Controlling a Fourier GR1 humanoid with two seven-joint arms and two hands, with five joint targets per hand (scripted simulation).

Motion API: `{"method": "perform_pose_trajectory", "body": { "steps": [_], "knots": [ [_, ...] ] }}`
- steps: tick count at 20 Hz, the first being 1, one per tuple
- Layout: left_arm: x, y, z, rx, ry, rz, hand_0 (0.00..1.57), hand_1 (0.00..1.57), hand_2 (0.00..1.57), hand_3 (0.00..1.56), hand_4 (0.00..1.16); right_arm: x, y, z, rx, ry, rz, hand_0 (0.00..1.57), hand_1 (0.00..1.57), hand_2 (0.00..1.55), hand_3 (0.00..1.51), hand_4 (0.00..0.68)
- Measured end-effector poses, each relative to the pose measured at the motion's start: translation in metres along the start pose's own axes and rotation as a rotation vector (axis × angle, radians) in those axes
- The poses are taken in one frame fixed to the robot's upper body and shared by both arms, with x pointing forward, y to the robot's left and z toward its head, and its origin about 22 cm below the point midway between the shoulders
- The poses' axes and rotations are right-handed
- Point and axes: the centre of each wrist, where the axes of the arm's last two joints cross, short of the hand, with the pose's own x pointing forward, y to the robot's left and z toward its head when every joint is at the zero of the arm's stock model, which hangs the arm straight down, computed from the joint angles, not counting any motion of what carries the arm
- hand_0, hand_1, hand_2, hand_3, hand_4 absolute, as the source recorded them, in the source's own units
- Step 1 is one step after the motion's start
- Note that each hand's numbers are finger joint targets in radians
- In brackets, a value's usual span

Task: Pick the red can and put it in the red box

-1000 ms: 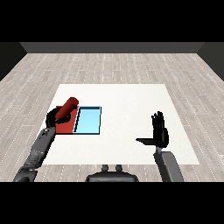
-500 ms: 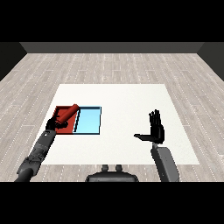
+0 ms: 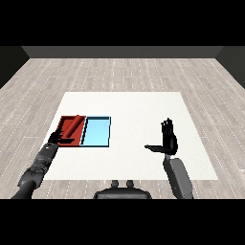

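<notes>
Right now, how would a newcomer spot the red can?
Find the two trays side by side at the white table's left. The red can lies in the red tray, the outer one. Its rounded red body stands out; the light blue tray beside it holds nothing.

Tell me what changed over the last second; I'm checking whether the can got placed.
The left hand lowered the red can from above the trays and drew back toward the robot; the can now lies in the red tray, and the hand sits at the tray's near edge, apparently no longer curled round it. The light blue tray stayed put, while the open right hand drifted slightly forward and to the left.
</notes>
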Motion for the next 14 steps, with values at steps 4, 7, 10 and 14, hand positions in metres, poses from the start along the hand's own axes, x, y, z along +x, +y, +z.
{"method": "perform_pose_trajectory", "body": {
  "steps": [4,7,10,14],
  "knots": [
    [0.012,0.016,-0.005,0.066,-0.106,0.252,1.02,1.02,0.96,0.00,0.00,0.000,0.001,0.001,0.011,-0.004,-0.016,0.00,0.00,0.00,0.00,0.000],
    [0.040,0.012,-0.006,0.045,-0.307,0.463,0.00,0.00,0.00,0.00,0.00,0.000,-0.002,0.002,0.020,-0.003,-0.024,0.00,0.00,0.00,0.00,0.000],
    [0.071,-0.008,-0.001,-0.025,-0.523,0.716,0.00,0.00,0.00,0.00,0.00,-0.001,-0.004,0.002,0.037,-0.002,-0.018,0.00,0.00,0.00,0.00,0.000],
    [0.092,-0.046,0.014,-0.132,-0.750,0.946,0.00,0.00,0.00,0.00,0.00,-0.003,-0.009,0.004,0.060,-0.004,-0.001,0.00,0.00,0.00,0.00,0.000]
  ]
}}
